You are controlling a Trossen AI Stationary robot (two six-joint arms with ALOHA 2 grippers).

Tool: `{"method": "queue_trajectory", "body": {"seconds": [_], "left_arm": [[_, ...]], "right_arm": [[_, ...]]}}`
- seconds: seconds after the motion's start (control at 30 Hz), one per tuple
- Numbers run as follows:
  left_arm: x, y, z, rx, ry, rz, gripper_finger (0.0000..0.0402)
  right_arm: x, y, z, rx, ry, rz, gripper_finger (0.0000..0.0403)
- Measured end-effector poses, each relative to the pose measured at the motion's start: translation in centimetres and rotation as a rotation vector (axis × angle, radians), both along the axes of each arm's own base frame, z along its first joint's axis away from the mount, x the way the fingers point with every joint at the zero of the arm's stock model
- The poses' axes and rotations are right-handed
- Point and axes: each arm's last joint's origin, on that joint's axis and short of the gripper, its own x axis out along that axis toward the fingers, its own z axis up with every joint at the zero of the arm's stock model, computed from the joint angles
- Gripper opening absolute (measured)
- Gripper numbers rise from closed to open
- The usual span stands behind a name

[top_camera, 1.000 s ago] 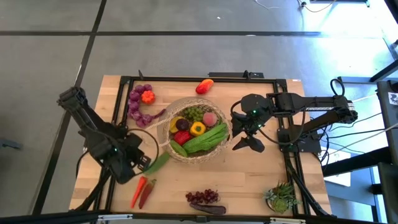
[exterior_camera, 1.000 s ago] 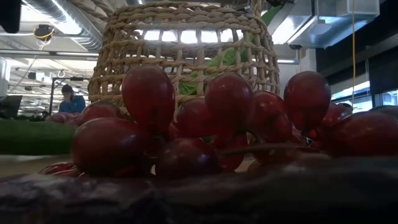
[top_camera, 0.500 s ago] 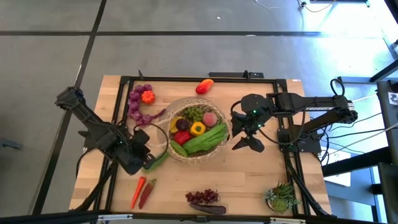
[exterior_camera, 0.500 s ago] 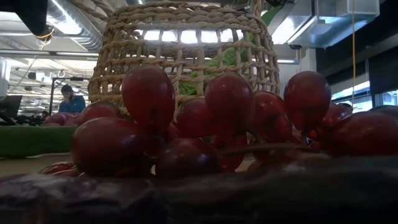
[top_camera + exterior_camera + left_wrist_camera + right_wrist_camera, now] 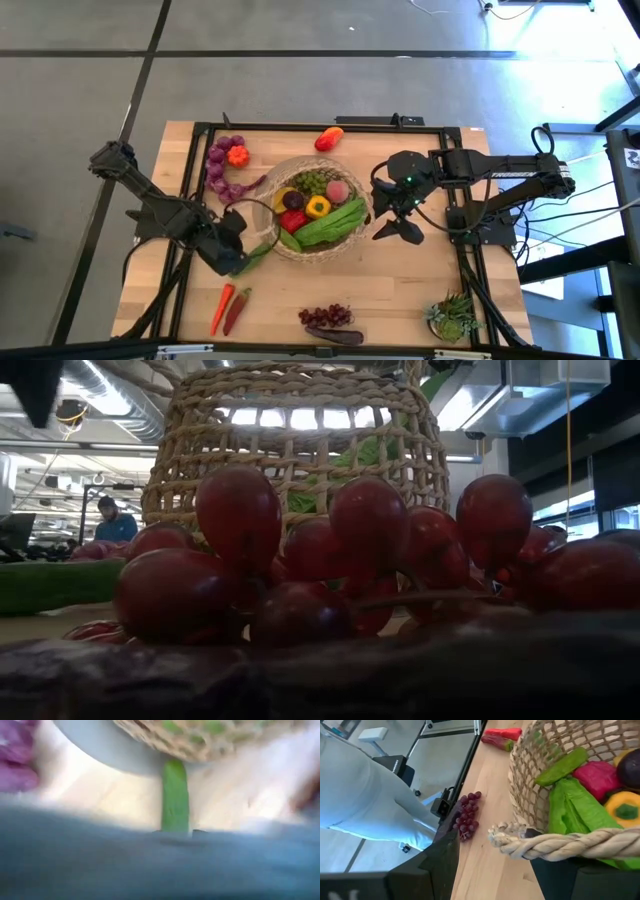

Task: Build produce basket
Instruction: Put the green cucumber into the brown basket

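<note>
Cucumber (image 5: 175,795) blurred at left pincer (image 5: 235,255), grip unclear, right pincer (image 5: 398,232) apart beside basket (image 5: 352,243)

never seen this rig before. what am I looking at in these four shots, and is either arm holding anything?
It is a two-armed table robot filling a basket with toy produce. The high view looks straight down; the low view sits at table height behind a bunch of red grapes; each wrist view looks out past one arm's own fingers.

The wicker basket stands mid-table, already holding peppers and leafy greens. Still loose on the wooden table: purple grapes, a red pepper, two chillies, and a potted plant that is only decor.

The left gripper is at the basket's near-left edge, by a green cucumber that lies on the table beside the basket. Whether it is gripping the cucumber or not, I cannot tell. The right gripper is open, holding nothing, its fingers at the basket's rope handle.
</note>
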Motion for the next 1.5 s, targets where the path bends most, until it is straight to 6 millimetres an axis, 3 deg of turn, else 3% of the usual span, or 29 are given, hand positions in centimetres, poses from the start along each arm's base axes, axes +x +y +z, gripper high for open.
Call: {"method": "queue_trajectory", "body": {"seconds": [0.33,0.67,1.0,1.5], "left_arm": [[-2.0,-2.5,0.0,-0.022,0.020,-0.157,0.0096],[-3.8,-4.2,0.0,-0.078,0.009,-0.111,0.0096],[-3.8,-4.2,0.1,-0.013,-0.078,-0.088,0.0096],[-3.8,-4.1,0.1,-0.010,-0.073,-0.080,0.0106]], "right_arm": [[0.0,0.0,0.0,-0.103,-0.077,0.094,0.0223],[0.0,0.0,0.0,-0.101,-0.077,0.094,0.0223],[0.0,0.0,0.0,-0.099,-0.077,0.094,0.0223],[0.0,0.0,0.0,-0.099,-0.078,0.096,0.0223]]}}
